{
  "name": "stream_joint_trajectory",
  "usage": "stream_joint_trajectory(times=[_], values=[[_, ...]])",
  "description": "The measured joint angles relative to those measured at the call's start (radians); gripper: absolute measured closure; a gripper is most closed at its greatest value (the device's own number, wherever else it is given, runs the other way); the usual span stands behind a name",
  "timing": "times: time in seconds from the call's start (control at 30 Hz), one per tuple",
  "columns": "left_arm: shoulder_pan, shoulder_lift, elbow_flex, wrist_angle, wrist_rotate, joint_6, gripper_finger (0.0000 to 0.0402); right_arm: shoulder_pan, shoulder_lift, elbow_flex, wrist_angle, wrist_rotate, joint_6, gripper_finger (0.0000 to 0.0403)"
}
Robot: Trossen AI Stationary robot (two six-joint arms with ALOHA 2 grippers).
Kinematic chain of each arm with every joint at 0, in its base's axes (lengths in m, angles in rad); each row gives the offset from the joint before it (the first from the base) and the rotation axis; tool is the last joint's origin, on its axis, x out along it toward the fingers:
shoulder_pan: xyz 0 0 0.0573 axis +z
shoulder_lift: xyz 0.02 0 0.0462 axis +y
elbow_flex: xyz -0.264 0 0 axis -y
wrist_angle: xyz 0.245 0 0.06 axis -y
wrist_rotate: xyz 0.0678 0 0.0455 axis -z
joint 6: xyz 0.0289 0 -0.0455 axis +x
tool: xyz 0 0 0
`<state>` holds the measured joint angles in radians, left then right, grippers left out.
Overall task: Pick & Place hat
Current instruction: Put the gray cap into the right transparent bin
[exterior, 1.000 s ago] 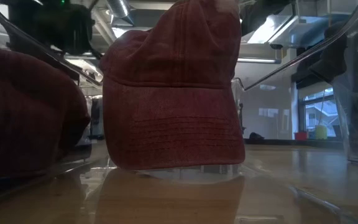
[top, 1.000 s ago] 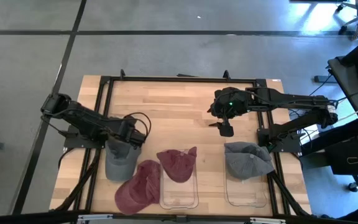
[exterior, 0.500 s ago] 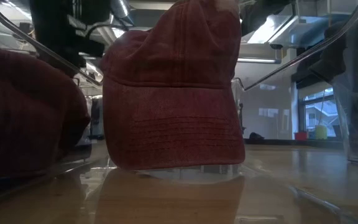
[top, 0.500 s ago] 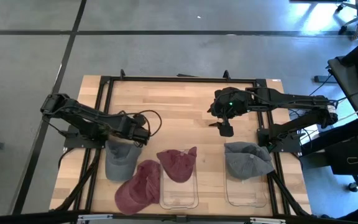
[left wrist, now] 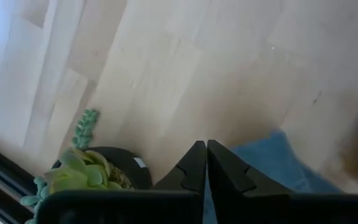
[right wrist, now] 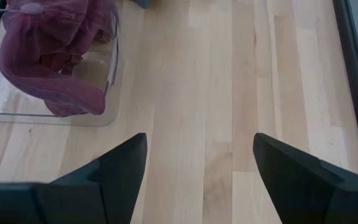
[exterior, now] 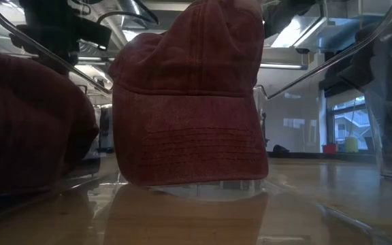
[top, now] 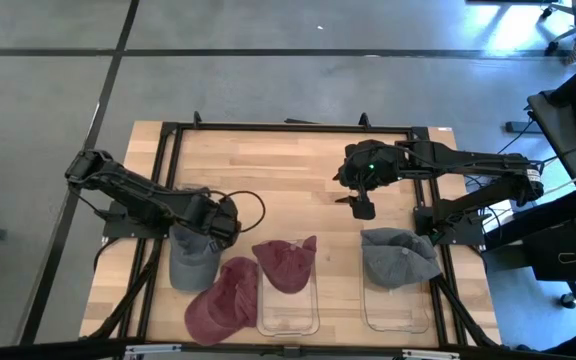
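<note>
The high view is evenly and fairly brightly lit; only soft, short shadows are cast on the wooden table [top: 288,170]. A pale patch of daylight is seen on the floor beyond the table's far right corner. In the low view the scene is backlit: ceiling lights [exterior: 288,30] and a bright window [exterior: 352,119] are seen behind, the red hat [exterior: 189,95] is left dim, and the glossy table surface carries its reflection. The left wrist view is washed out and blurred, with the plant [left wrist: 82,165] out of focus. The right wrist view is bright and clear.
</note>
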<state>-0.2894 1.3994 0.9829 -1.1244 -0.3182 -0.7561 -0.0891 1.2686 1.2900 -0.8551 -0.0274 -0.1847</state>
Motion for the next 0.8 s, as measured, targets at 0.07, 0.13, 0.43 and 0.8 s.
stream_joint_trajectory(times=[0.07,0.13,0.43,0.8], values=[[0.0,0.0,0.0,0.0,0.01,-0.016,0.0379,0.0,0.0,0.0,0.0,0.0,0.001,0.0111],[0.001,0.0,0.0,-0.001,0.028,-0.041,0.0364,0.0,0.0,0.0,0.0,0.0,0.001,0.0111],[-0.04,0.0,-0.018,-0.031,0.112,-0.095,0.0239,0.0,0.0,0.0,0.0,0.0,0.001,0.0111],[-0.079,-0.011,-0.019,-0.181,0.26,-0.227,0.0194,0.0,0.0,0.0,0.015,0.0,-0.004,0.0111]])
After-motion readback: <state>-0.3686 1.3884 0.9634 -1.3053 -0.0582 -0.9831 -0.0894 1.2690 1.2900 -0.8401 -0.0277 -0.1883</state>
